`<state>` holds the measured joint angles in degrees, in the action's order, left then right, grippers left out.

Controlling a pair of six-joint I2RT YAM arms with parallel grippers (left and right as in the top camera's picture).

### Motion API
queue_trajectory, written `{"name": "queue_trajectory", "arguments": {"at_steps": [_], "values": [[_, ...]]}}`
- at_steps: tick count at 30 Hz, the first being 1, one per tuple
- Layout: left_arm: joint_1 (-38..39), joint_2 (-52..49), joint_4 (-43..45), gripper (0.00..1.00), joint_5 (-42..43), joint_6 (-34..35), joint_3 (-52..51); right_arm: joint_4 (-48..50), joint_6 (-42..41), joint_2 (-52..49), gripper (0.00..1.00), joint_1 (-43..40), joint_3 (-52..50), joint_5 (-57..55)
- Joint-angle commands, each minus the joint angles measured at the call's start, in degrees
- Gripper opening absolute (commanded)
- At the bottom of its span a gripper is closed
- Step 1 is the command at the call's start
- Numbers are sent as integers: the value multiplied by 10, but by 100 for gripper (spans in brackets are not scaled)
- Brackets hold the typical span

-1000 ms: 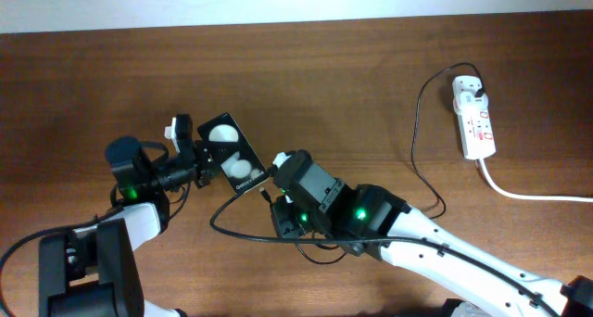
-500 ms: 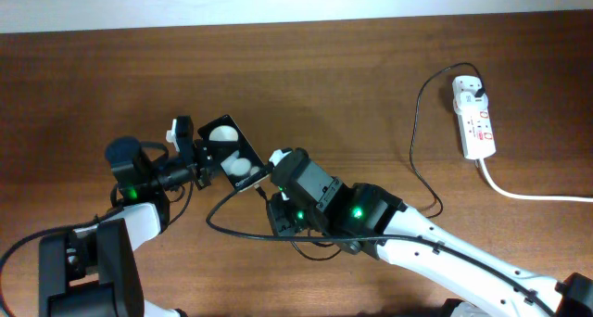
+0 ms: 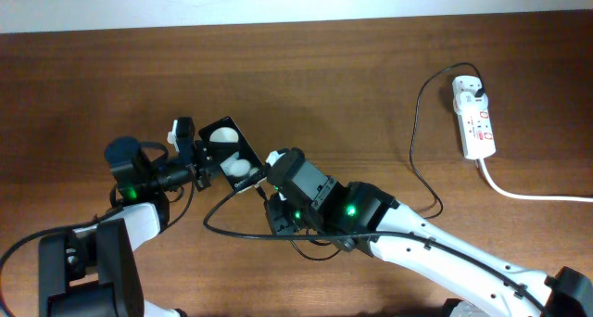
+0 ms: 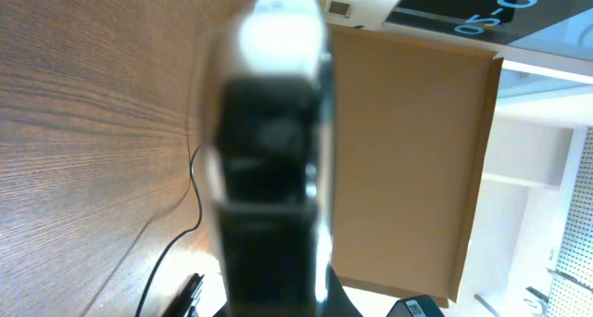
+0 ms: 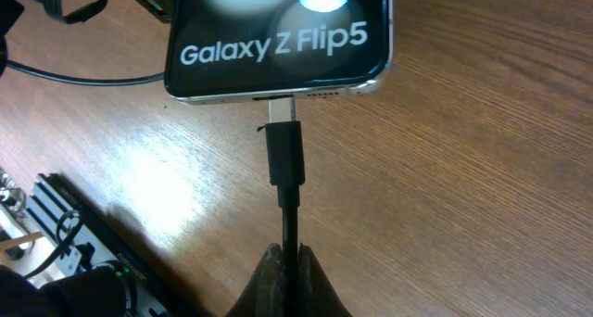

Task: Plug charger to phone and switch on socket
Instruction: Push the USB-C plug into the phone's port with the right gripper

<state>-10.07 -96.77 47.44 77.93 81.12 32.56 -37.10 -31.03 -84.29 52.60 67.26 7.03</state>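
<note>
Brown wooden tabletop (image 5: 463, 169) below: right claw (image 5: 285, 257) pinches thin black charger cable (image 5: 290, 215), connector (image 5: 284, 155) straight ahead, axis aligned with the port of the glossy black phone (image 5: 278, 39); left claw (image 3: 196, 156) clamps it.

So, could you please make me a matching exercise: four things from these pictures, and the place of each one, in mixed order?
Things:
1 phone
2 charger tip
3 charger plug
4 socket

Places:
A on the right side of the table
B at the phone's port
C in the left pincer
D in the socket

Pairs: 1-C, 2-B, 3-D, 4-A
</note>
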Motion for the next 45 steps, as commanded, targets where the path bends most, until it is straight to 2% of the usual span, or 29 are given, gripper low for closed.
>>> {"name": "queue_trajectory", "arguments": {"at_steps": [1,26,32,36,40,45], "values": [[2,-1,5,0,17,4,7,10,6,-2,4,3,-3,5],[2,-1,6,0,20,28,7,9,5,-4,4,3,-3,11],[2,-1,95,0,38,13,7,30,5,-4,4,3,-3,9],[2,-1,104,0,49,13,7,55,6,-4,4,3,-3,9],[2,-1,162,0,78,13,7,79,7,-3,4,3,-3,-4],[2,-1,162,0,115,13,7,101,8,-4,4,3,-3,-25]]}}
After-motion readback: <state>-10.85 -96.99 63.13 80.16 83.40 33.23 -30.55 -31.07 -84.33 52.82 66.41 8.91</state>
